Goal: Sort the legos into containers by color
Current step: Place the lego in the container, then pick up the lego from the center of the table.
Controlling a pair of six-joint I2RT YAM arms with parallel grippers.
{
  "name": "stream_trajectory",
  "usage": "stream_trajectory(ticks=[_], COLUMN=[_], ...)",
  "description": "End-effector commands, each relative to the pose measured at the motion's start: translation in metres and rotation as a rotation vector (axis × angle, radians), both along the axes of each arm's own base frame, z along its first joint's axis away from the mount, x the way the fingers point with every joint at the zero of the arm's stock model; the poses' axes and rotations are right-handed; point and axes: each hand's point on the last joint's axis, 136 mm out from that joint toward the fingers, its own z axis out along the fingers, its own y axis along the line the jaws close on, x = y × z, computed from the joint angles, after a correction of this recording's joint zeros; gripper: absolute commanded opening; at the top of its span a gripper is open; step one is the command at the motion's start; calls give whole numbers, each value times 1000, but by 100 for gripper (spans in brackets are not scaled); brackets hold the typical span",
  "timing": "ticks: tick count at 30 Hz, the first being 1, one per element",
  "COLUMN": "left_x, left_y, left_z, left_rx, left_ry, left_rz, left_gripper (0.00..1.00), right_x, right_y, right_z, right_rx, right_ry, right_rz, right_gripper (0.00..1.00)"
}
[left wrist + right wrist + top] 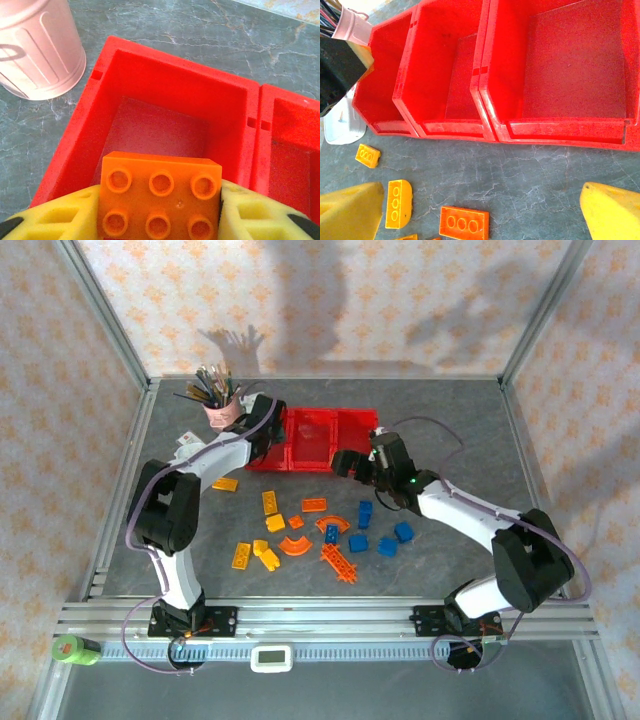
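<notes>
The left gripper (160, 222) clamps an orange brick (161, 197) between its yellow fingers (50, 222), over the inside of the leftmost container (80, 135). The lower part of the brick is cut off by the picture edge. In the top view this gripper (262, 425) and its arm cover most of that bin, so its floor is not visible from there. The pink cup (35, 50) stands just beside the bin's left wall, and there is little room on that side. The right gripper (480, 215) is spread wide and holds nothing, and only its two tips come into its own camera's view. It hangs near the front rim of the three containers (485, 75). The other legos (320, 530) lie scattered on the table (450, 430) in front of the bins, some too small to tell their shape. To the right of the bins, the grey surface is open up to the frame.
</notes>
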Motion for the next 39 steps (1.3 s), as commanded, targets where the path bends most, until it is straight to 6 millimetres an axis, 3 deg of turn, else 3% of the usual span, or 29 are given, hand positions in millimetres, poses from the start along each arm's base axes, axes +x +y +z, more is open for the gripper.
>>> stream_trajectory(ticks=[1,13,16,21,30,36,39], left_x=[12,1,-7,-45,-124,-154,-159], left_y=[4,6,-10,-43,-84,-112,-125], left_z=[14,30,36,43,11,-17,-30], left_rx=[1,4,-58,-97,-107,-100,-97], left_ry=[-38,-24,-12,-9,115,184,213], left_rz=[32,8,-55,-153,-222,-261,-276], left_gripper=[52,76,79,84,97,99,99], right_x=[9,0,-5,-21,-42,-55,-58], right_y=[3,-9,-12,-25,-56,-54,-55], right_z=[24,36,36,20,-14,-26,-29], right_rx=[9,-41,-43,-54,-79,-75,-80], right_ry=[-58,-80,-68,-10,86,87,72], right_rz=[-8,-8,-7,-25,-59,25,36], right_gripper=[100,100,100,100,100,100,100])
